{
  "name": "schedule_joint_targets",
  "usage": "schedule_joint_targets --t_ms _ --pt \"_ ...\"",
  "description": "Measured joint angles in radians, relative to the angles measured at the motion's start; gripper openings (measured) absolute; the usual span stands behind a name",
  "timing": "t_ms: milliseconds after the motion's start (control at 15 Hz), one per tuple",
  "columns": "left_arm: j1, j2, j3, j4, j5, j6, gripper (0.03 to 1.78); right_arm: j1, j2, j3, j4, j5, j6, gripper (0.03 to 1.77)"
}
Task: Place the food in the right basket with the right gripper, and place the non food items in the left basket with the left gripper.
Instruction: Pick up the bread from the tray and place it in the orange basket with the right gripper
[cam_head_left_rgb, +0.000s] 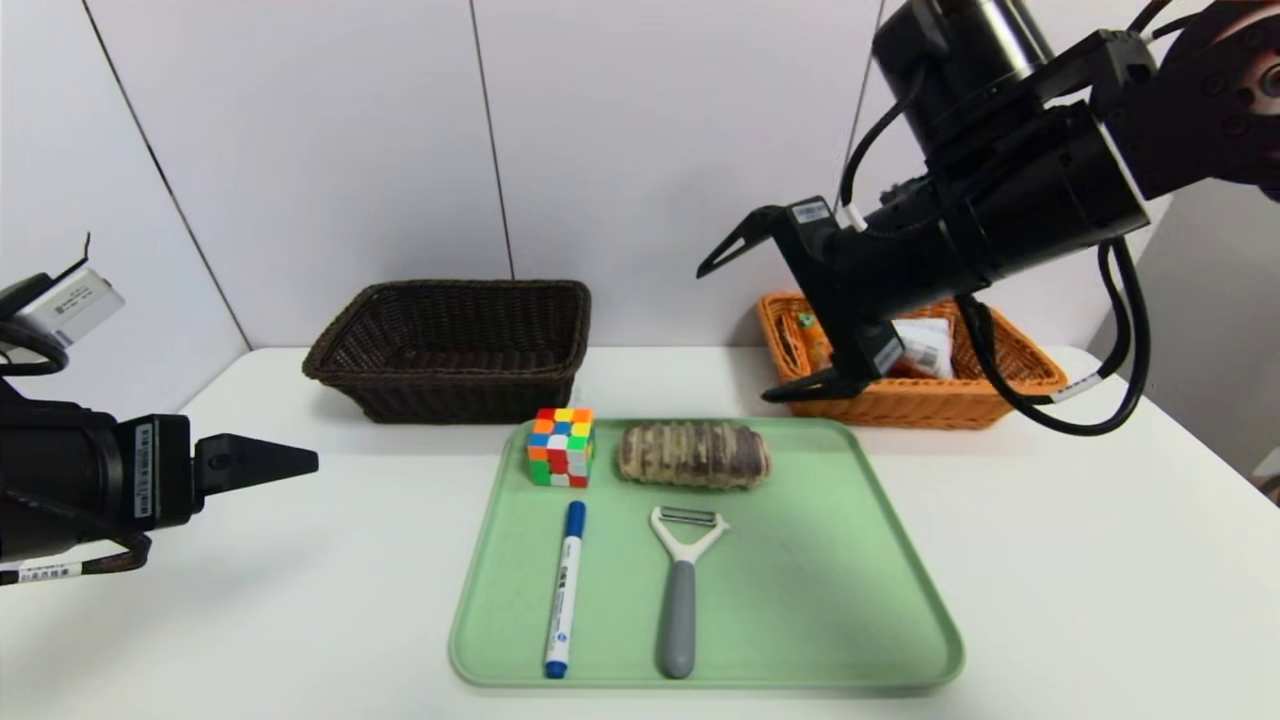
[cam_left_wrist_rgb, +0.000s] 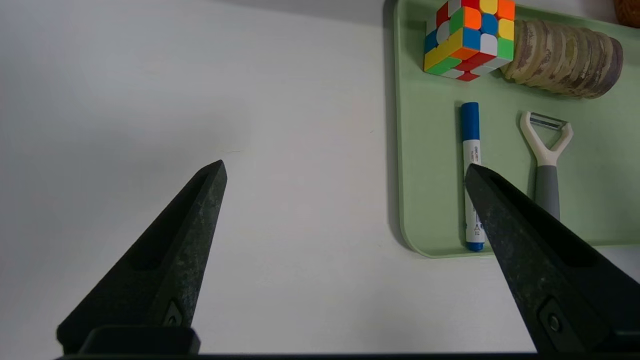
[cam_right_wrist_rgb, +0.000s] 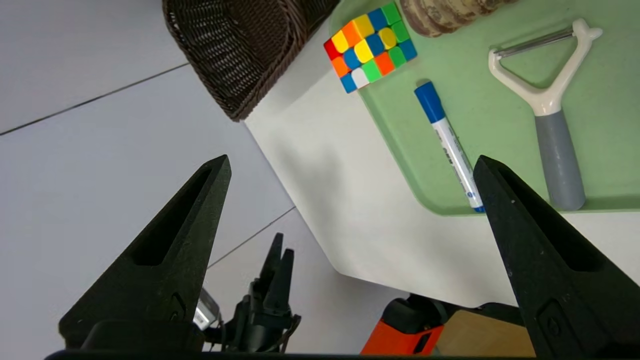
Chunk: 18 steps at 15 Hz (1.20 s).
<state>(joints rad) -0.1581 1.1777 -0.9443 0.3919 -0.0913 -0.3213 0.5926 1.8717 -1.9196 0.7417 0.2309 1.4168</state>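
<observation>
Above tray (cam_head_left_rgb: 900, 600), right claw (cam_head_left_rgb: 765, 325) wide, empty

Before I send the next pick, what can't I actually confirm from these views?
- Orange basket contents: head view, mostly covered by the right end effector; only an orange packet's edge and a white label show.
- Dark basket floor: near wall hides it in the head view; cut off in the right wrist view.
- Marker print: too small.
- Bread roll: far side unseen.

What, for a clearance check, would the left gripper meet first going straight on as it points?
Probably the bare white table, beside the green tray; the open left gripper frames mostly tabletop, though depth is uncertain.
</observation>
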Motion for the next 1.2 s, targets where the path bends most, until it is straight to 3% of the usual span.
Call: schedule_joint_targets --t_ms 200,533,1200 --pt "0.0 -0.007 0.001 0.0 0.0 -0.007 1.69 0.005 0.057 -0.017 0.027 -0.026 -0.027 1.68" --pt "0.0 -0.008 0.002 0.0 0.0 -0.005 1.69 0.043 0.179 -0.031 0.036 -0.237 -0.175 1.69" --pt "-0.003 -0.004 0.02 -0.003 -0.001 -0.003 1.69 0.039 0.307 -0.034 0.011 -0.265 -0.184 1.69"
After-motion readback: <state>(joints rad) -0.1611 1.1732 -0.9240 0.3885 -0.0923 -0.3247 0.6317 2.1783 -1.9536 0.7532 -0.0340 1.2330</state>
